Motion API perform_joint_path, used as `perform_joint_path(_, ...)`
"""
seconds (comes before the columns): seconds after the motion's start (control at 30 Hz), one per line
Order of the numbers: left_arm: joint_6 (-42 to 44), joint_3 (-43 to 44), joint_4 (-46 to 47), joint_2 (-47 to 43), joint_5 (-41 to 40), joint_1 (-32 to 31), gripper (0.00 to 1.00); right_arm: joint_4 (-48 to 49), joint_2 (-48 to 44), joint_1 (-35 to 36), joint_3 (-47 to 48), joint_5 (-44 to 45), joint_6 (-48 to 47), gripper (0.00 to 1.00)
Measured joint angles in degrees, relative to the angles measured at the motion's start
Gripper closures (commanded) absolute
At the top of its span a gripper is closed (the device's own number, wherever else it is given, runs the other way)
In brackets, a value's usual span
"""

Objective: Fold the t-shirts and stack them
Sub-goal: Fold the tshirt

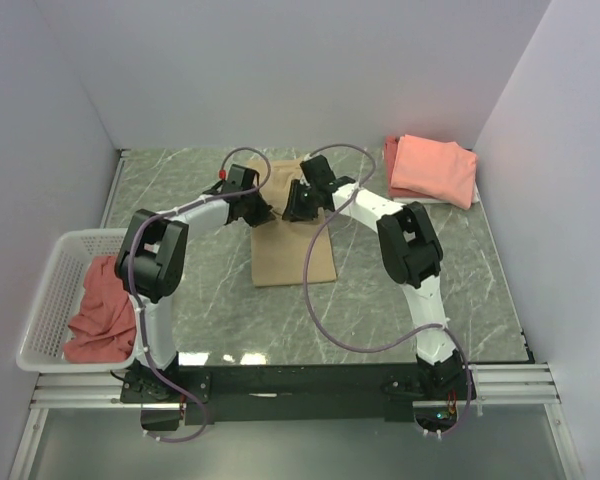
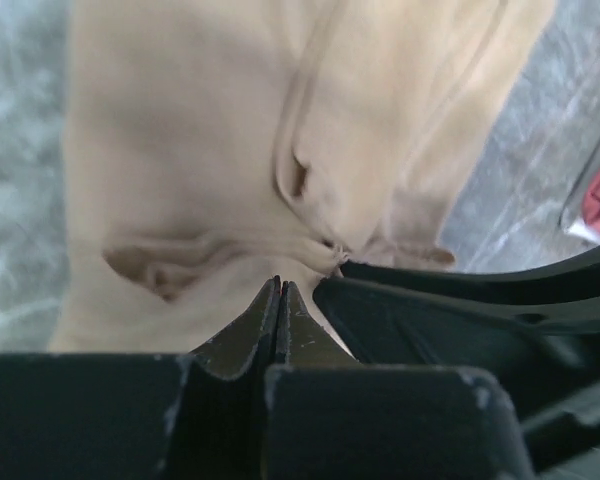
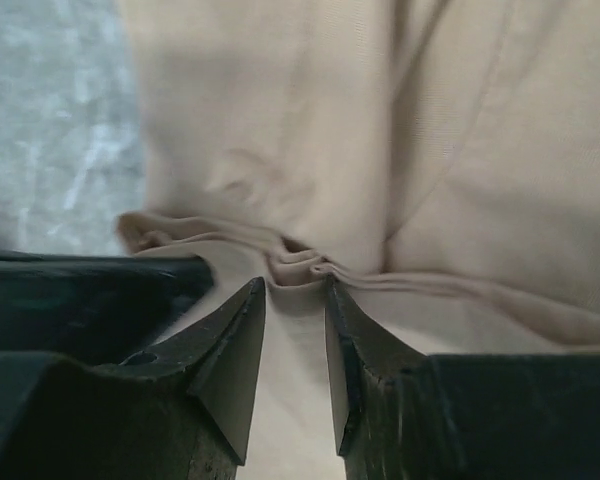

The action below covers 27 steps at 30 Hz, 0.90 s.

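Note:
A tan t-shirt [image 1: 292, 250] lies partly folded at the table's middle. Both grippers sit close together around the middle of its length. My left gripper [image 1: 257, 212] has its jaws pressed together just above the cloth [image 2: 180, 130], and no cloth shows between them in the left wrist view [image 2: 280, 286]. My right gripper [image 1: 298, 206] is closed on a bunched fold of the tan shirt [image 3: 300, 262] at its fingertips [image 3: 252, 300]. The cloth puckers toward that grip. A stack of folded pink shirts [image 1: 435, 168] lies at the back right.
A white basket [image 1: 52, 300] at the left table edge holds crumpled red shirts [image 1: 100, 310]. Grey walls close in the table at the back and both sides. Purple cables loop over the arms and across the shirt.

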Motion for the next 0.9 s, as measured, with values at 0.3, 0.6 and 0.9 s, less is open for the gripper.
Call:
perform_joint_path(0.3,-0.02,0.22,0.61,4.37,2.16,4.52,0.99,0.98,2.14,-3.1,-0.72,-3.02,0.04,0.62)
perform_joint_path(0.6,-0.04,-0.76,2.4,4.37,3.06,5.4,0.99,10.16,1.38,-8.33,-6.75,-13.31,1.18,0.61)
perform_joint_path(0.9,0.15,-0.85,2.6,4.37,3.52,5.57,0.99,14.8,-1.77,-10.86,-11.06,-19.54,1.99,0.6)
